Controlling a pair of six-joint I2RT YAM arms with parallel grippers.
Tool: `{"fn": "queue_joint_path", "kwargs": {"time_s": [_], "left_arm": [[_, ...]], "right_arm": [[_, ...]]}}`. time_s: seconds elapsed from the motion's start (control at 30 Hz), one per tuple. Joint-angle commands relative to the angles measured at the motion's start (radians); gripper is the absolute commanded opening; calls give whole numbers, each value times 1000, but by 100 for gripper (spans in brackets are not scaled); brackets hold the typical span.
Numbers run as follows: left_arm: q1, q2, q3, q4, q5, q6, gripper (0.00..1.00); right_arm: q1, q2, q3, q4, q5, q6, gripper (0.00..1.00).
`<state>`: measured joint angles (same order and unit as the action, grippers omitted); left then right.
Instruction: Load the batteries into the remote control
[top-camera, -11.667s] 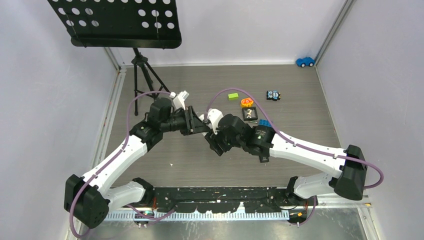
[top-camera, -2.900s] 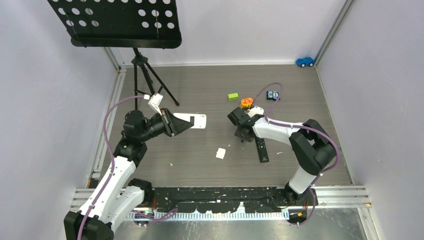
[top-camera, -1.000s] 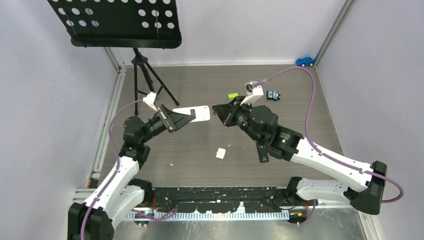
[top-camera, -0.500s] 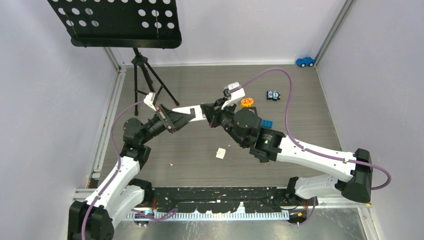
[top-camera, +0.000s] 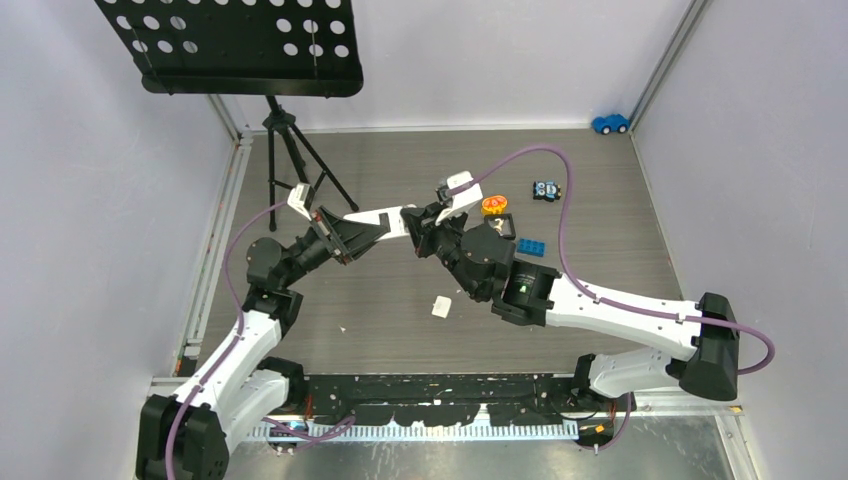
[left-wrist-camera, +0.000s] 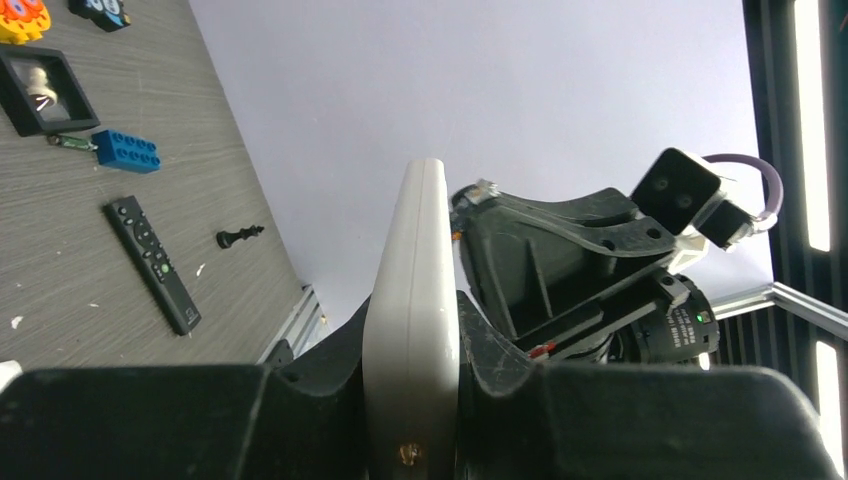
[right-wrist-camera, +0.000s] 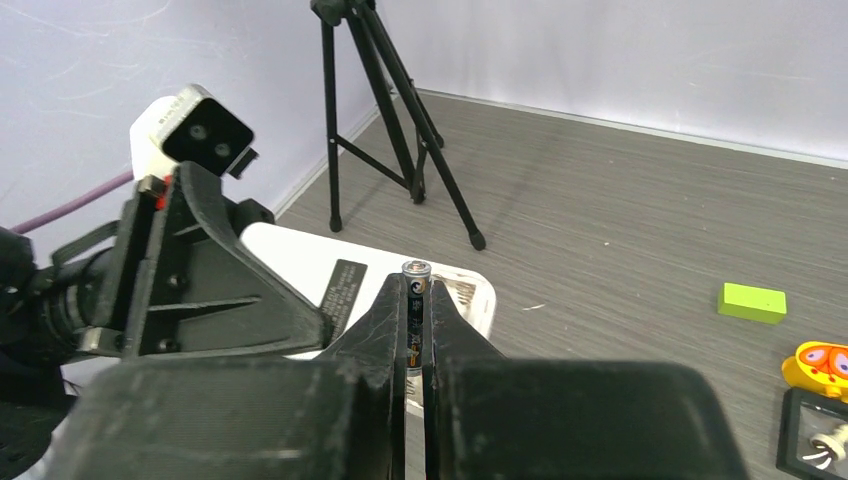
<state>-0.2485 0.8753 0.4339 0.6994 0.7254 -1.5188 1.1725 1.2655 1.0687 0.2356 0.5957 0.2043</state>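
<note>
My left gripper (top-camera: 345, 236) is shut on the white remote control (top-camera: 390, 222) and holds it up off the table, its free end pointing right. In the left wrist view the remote (left-wrist-camera: 412, 290) stands edge-on, clamped between both fingers of the gripper (left-wrist-camera: 412, 322). My right gripper (right-wrist-camera: 415, 287) is shut on a slim dark battery (right-wrist-camera: 415, 272), whose metal tip pokes out past the fingertips. That tip sits just over the remote's (right-wrist-camera: 290, 250) open end. From above, the right gripper (top-camera: 425, 232) meets the remote's right end. Another battery lies beside the blue brick.
A small white piece (top-camera: 440, 306) lies on the table below the grippers. A black remote (left-wrist-camera: 153, 262), a chess piece (left-wrist-camera: 238, 237), a blue brick (top-camera: 531, 247), an orange toy (top-camera: 494, 205), a green block (right-wrist-camera: 752, 302) and a framed picture (left-wrist-camera: 40, 90) lie right. A tripod (top-camera: 290, 150) stands back left.
My right gripper has swung left with the battery until it reached the remote's free end. The left gripper has kept the remote almost still.
</note>
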Motion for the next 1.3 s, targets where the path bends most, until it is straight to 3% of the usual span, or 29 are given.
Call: {"fn": "queue_joint_path", "kwargs": {"time_s": [0.0, 0.17, 0.53, 0.9, 1.07, 1.27], "left_arm": [[-2, -5, 8, 119, -9, -28, 0], [-2, -4, 8, 131, -10, -27, 0], [-2, 2, 8, 185, -23, -20, 0], [-2, -2, 10, 190, -15, -10, 0], [-2, -2, 5, 187, -20, 6, 0], [-2, -3, 3, 184, -34, 28, 0]], "right_arm": [[7, -11, -12, 36, 60, -21, 2], [7, -3, 3, 11, 50, -4, 3], [7, -6, 72, -144, 52, 87, 23], [7, 10, 95, -151, 65, 84, 29], [7, -28, 116, -187, 58, 143, 45], [7, -91, 119, -229, -6, 217, 55]]}}
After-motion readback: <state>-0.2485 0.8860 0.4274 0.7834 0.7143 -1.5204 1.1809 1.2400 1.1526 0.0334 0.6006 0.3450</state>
